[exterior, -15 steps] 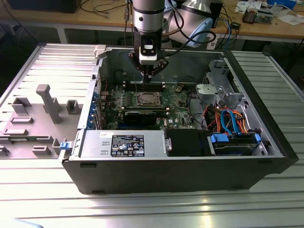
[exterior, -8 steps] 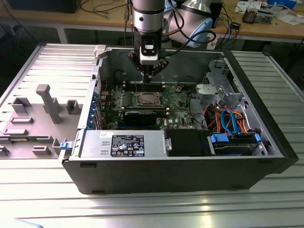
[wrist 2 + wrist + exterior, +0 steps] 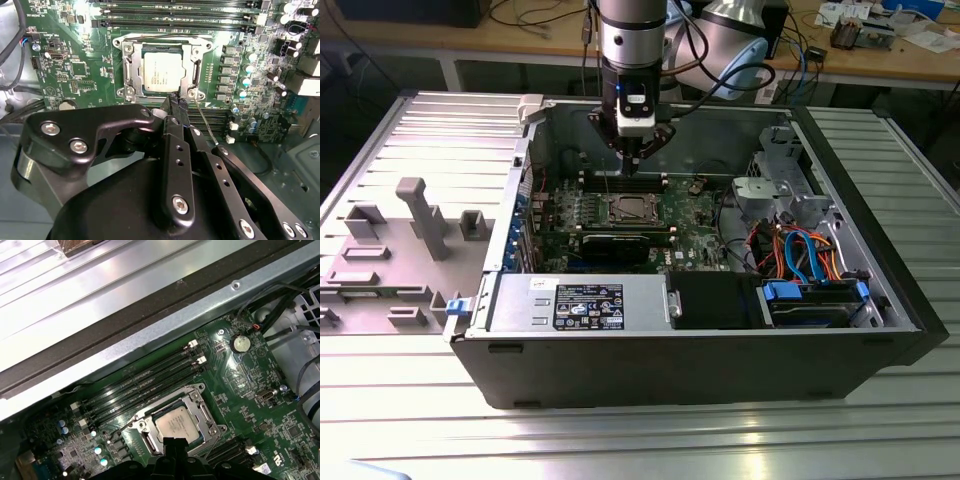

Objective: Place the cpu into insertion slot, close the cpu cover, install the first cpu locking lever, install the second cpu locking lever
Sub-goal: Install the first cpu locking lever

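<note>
Ribbed metal counter (image 3: 880, 420), glare (image 3: 760, 442) on near edge; wooden counter (image 3: 920, 62) strewn with cables (image 3: 535, 20) along far side; grey moulded fixture (image 3: 380, 250) at exterior view's left.

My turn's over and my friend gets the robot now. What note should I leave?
Gripper: shut, tip just off the cover edge.
Cpu: seated, cover down over it.
Done: cpu in, cover closed.
Left: one lever sticks up loose by the gripper; the other lever lies along the cover's opposite side, latch unclear.
</note>
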You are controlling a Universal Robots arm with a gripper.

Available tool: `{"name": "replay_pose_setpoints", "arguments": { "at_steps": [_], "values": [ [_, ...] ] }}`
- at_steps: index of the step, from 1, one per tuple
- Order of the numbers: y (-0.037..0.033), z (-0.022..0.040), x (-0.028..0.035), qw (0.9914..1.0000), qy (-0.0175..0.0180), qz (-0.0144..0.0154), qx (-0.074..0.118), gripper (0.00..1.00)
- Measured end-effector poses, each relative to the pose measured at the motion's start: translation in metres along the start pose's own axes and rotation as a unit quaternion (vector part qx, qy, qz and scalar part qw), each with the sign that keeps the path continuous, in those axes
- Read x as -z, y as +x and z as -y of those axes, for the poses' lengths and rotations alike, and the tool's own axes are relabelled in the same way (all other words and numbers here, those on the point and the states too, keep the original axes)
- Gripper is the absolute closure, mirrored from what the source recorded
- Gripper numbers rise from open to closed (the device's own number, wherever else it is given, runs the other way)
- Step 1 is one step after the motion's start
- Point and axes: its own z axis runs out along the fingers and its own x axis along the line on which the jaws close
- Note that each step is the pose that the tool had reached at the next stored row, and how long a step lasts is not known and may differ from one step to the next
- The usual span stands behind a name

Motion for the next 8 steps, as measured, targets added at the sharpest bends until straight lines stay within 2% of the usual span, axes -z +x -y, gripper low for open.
{"name": "replay_pose_setpoints", "arguments": {
  "at_steps": [2, 5, 8],
  "values": [
    [0.0, 0.0, 0.0, 0.99998, -0.0002, -0.0001, 0.007, 0.89],
    [0.0002, 0.0001, 0.0, 0.99941, -0.0012, -0.0003, 0.034, 0.89],
    [0.0051, 0.0033, 0.0002, 0.99901, -0.0019, -0.0005, 0.044, 0.89]
  ]
}}
